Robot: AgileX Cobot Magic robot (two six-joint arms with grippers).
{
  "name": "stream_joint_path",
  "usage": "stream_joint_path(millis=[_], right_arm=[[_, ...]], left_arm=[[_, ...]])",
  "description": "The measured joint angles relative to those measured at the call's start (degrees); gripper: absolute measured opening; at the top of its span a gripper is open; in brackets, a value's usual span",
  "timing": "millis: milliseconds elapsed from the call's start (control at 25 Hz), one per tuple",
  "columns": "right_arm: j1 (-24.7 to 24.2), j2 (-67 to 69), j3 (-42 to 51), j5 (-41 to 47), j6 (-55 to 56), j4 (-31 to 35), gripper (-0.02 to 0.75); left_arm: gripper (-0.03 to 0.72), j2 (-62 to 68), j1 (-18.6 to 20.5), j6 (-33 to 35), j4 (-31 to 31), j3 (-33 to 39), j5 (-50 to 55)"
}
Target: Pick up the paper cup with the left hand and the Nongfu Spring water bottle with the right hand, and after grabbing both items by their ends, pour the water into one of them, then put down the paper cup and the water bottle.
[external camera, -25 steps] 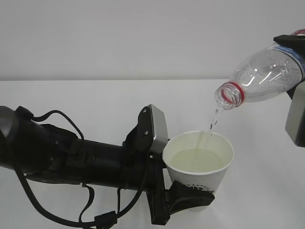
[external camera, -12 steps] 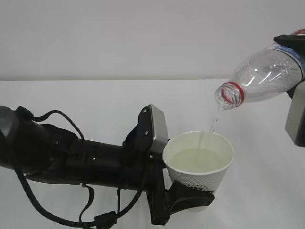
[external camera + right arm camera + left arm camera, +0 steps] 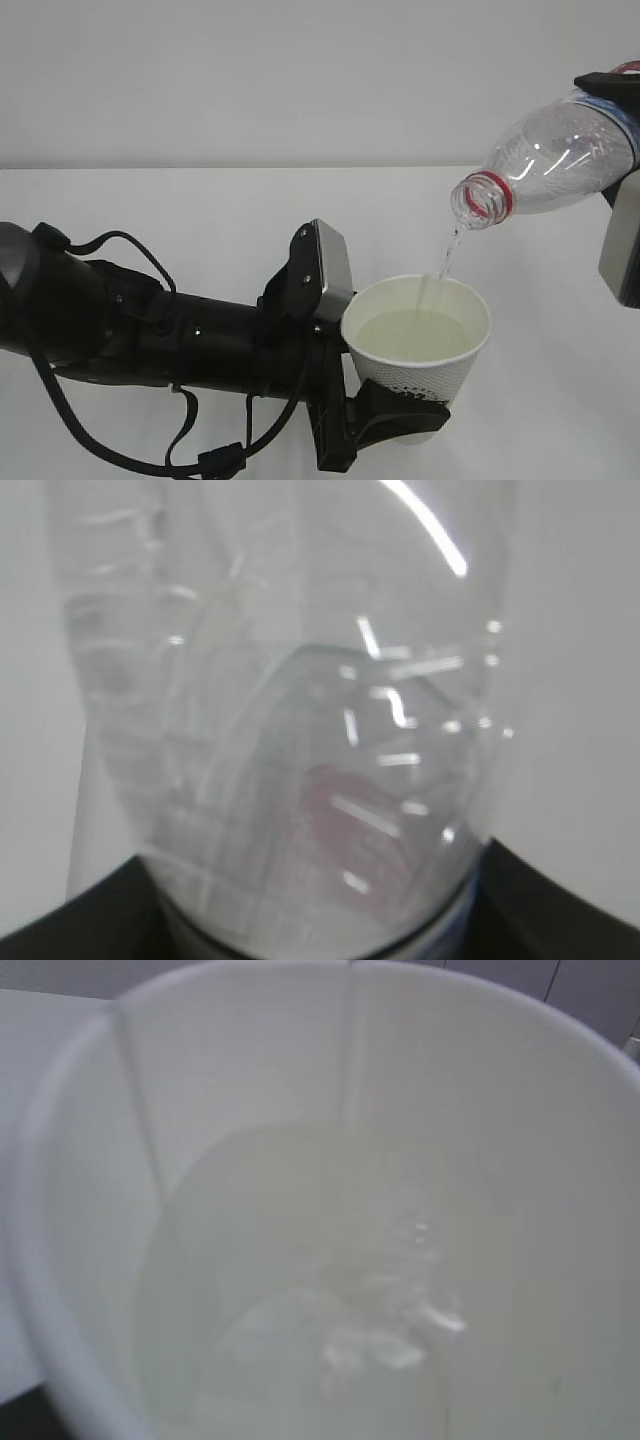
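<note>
Cup is sitting upright in the left gripper, whose black fork is clamping it low on the wall, rim up above the table. The right gripper is gripping the bottle around its label, tilted neck-down just above the cup, so a thin stream of water is running in. Water is pooling inside, rippling.

Paper, clear plastic and matt black parts

The paper cup is matt white paper, smooth inside, with a fine dotted texture on its outer wall; the Nongfu Spring water bottle is clear glossy plastic with bright highlights and a red plastic neck ring; the water looks colourless and shiny; the left hand is matt black plastic, its grey plate smooth with a dull sheen; the table is plain matt white.
</note>
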Motion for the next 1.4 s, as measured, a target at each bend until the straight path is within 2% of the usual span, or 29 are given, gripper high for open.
stream_joint_path(millis=[880, 1400], right_arm=[[0.0, 0.0, 0.0, -0.14, 0.22, 0.04, 0.425], [0.0, 0.0, 0.0, -0.14, 4.31, 0.13, 0.425]], left_arm=[[0.538, 0.0, 0.0, 0.0, 0.1, 0.0, -0.1], [0.537, 0.0, 0.0, 0.0, 0.1, 0.0, -0.1]])
